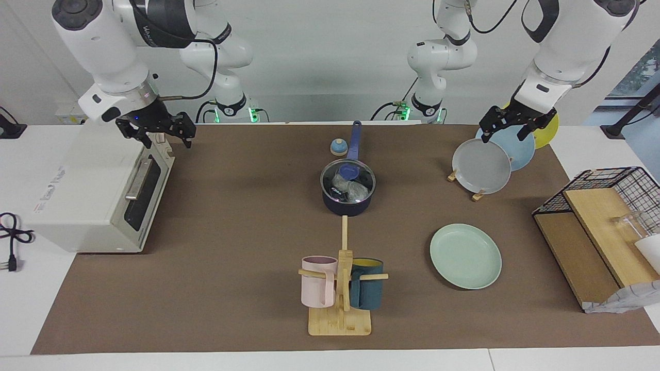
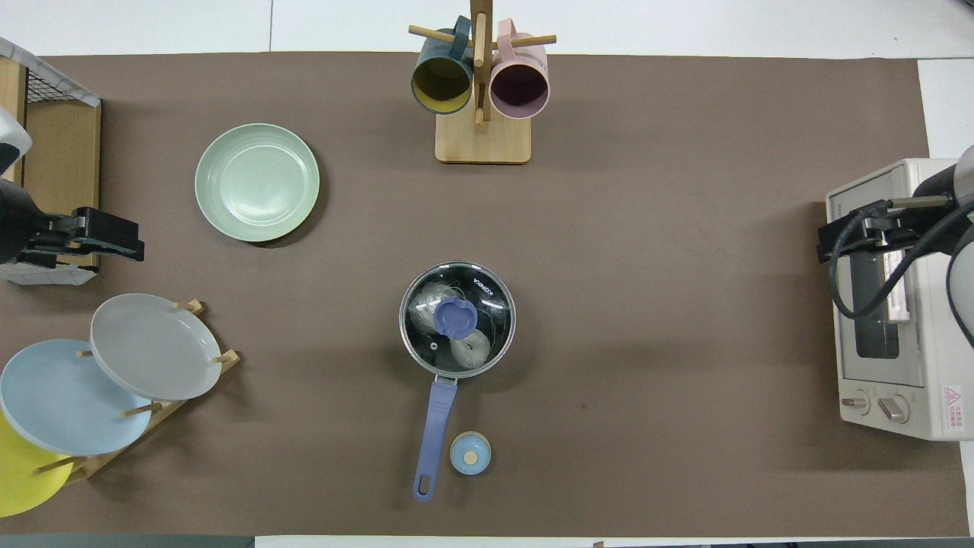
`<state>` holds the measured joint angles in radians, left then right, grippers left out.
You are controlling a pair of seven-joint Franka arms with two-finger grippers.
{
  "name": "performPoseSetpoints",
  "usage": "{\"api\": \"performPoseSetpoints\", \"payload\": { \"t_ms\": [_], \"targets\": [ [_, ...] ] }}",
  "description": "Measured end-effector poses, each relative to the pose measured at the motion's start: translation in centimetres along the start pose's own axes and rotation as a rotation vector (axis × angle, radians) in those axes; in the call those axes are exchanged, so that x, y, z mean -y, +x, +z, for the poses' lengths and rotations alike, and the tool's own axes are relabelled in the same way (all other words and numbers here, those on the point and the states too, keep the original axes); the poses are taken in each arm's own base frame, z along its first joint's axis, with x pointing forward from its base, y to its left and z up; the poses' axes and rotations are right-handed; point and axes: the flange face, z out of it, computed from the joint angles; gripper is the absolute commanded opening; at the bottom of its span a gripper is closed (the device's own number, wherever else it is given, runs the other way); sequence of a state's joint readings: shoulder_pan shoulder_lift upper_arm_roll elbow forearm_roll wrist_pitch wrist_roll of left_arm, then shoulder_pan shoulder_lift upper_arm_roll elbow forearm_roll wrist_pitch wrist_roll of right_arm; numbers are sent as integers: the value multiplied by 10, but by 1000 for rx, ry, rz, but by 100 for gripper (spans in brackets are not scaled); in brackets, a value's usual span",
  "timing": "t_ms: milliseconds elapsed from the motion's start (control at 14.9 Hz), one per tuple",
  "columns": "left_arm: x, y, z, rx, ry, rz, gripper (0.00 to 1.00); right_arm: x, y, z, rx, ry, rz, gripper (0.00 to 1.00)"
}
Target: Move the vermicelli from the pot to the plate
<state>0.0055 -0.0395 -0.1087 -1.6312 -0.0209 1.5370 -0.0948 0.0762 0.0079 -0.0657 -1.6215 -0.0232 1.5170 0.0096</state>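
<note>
1. Middle of the worktop (image 1: 237,288): the pot (image 1: 347,206) sits upright with a glass lid (image 2: 487,293) on it, blue knob (image 2: 456,320) dead centre.
2. Its long handle (image 2: 435,438) points straight back toward the robots, so the pot's long axis runs from the robots' end out across the worktop.
3. Through the glass, the noodles (image 2: 470,348) lie inside in two pale clumps, one nearer the handle, one farther from the robots.
4. The mint plate (image 1: 465,255) lies flat toward the left arm's end, farther from the robots than the pot and well apart from it.
5. A small blue round cap (image 2: 470,454) stands just beside the handle's end.
6. Left gripper (image 1: 515,123) hangs just beyond the plate rack (image 2: 163,407), holding nothing; I can't tell how its fingers stand.
7. Right gripper (image 1: 162,135) hovers over the toaster oven (image 1: 95,198), fingers spread, holding nothing.
8. From above, the lid's lettering and both noodle clumps read clearly, and the oven's dials (image 2: 875,407) show; the arms barely enter that view.
9. From across the worktop you get the pot's dark side wall and how high both grippers ride.
10. The mug stand (image 1: 340,309) with a pink mug (image 1: 318,281) and a dark teal mug (image 1: 367,283) stands farther from the robots than the pot, in line with its handle.
</note>
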Motion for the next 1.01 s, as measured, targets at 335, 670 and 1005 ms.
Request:
{"api": "performPoseSetpoints", "payload": {
  "t_ms": [335, 670, 1005],
  "targets": [
    [0, 0, 0, 0, 0, 0, 100, 0, 0, 0, 0, 0, 0, 100],
    [0, 0, 0, 0, 0, 0, 100, 5, 0, 0, 1, -1, -9, 100],
    [0, 0, 0, 0, 0, 0, 100, 46, -2, 1, 2, -5, -81, 100]
  ]
}}
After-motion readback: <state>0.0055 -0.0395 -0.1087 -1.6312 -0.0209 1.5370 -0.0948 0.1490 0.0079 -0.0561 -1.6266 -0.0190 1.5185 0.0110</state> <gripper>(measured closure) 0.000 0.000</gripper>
